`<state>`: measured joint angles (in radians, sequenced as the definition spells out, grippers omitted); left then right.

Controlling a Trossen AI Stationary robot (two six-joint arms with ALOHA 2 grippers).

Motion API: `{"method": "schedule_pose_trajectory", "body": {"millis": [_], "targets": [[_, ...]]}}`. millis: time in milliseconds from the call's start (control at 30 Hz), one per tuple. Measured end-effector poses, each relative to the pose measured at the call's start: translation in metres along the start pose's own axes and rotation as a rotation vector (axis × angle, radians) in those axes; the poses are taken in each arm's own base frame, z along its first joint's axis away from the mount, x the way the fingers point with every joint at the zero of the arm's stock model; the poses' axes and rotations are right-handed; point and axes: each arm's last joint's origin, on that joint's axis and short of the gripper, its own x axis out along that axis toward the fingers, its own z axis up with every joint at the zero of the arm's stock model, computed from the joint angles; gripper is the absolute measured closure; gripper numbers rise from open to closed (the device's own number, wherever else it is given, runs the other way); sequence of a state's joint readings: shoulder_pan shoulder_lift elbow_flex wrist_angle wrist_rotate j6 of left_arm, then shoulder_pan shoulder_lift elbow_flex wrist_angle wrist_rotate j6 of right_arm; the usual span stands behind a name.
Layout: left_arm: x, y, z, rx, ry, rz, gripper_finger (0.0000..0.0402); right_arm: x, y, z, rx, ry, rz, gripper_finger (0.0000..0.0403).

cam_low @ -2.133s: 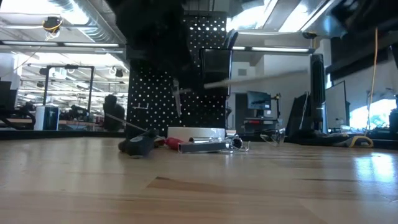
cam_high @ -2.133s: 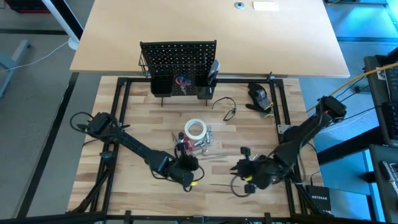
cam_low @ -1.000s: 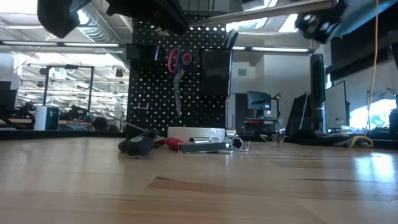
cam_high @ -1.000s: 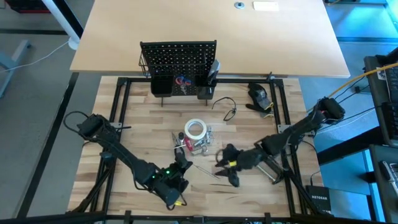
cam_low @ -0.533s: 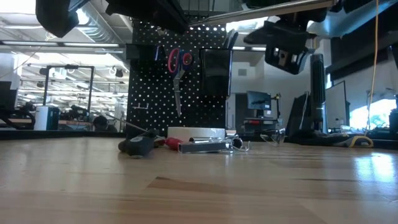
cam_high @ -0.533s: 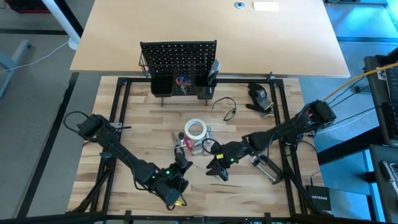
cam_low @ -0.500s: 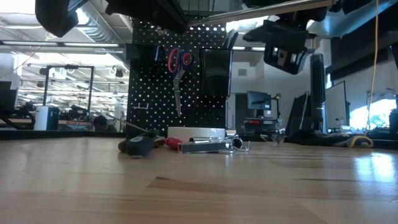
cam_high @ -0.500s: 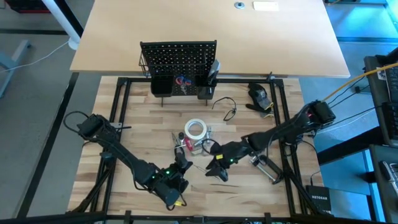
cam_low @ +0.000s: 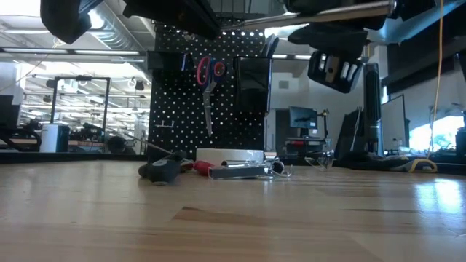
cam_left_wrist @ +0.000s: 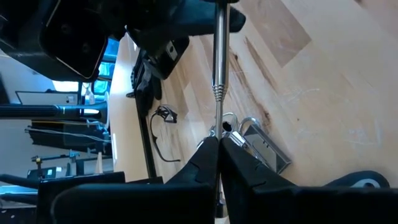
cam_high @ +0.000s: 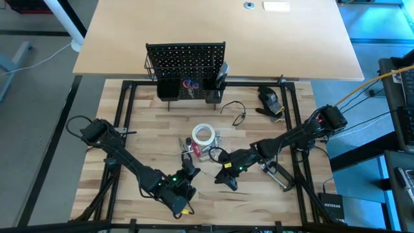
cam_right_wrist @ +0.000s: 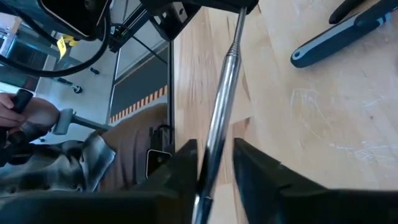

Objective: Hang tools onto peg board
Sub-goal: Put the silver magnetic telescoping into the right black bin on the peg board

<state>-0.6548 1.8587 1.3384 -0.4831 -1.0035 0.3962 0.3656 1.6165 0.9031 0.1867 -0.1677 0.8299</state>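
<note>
- My left gripper is clamped shut on one end of a thin metal rod, which it holds up off the table.
- My right gripper has its jaws either side of the same rod's other end. A gap shows on one side, so I count it as not yet gripping.
- The peg board stands well ahead of both grippers, past the tape roll and the loose tools around it. The red-handled scissors already hang on it.
- Risk one: if the left lets go before the right has truly closed, the rod drops and rolls on the wood.
- Risk two: the rod sits off-centre between the right jaws. I judge one pad would push it sideways on closing, bending it or twisting it in the left's grip.
- Risk three: the rod looks smooth and slim, so a light pinch could let it swing or slide once one gripper carries it alone.
- Risk four: the two wrists are close together, and parting them carelessly could knock one against the other.
- Risk five: carrying a long rod forward, its free end could sweep the loose tools or strike the scissors on the board.
</note>
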Motion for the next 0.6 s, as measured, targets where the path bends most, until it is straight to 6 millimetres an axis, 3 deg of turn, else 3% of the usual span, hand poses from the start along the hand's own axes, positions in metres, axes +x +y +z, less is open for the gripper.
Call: {"method": "schedule_pose_trajectory", "body": {"millis": [167, 400, 600], "targets": [[-0.0001, 0.0000, 0.0001, -0.002, 0.000, 0.001, 0.0391, 0.0001, -0.0024, -0.0012, 0.005, -0.006, -0.030, 0.0377], [0.0004, 0.0014, 0.0012, -0.020, -0.001, 0.021, 0.0359, -0.0001, -0.0013, -0.0001, 0.000, -0.016, -0.025, 0.0373], [-0.0061, 0.0014, 0.0013, -0.010, 0.040, 0.151, 0.0317, -0.0010, -0.0006, 0.0006, -0.003, -0.020, -0.028, 0.0376]]}}
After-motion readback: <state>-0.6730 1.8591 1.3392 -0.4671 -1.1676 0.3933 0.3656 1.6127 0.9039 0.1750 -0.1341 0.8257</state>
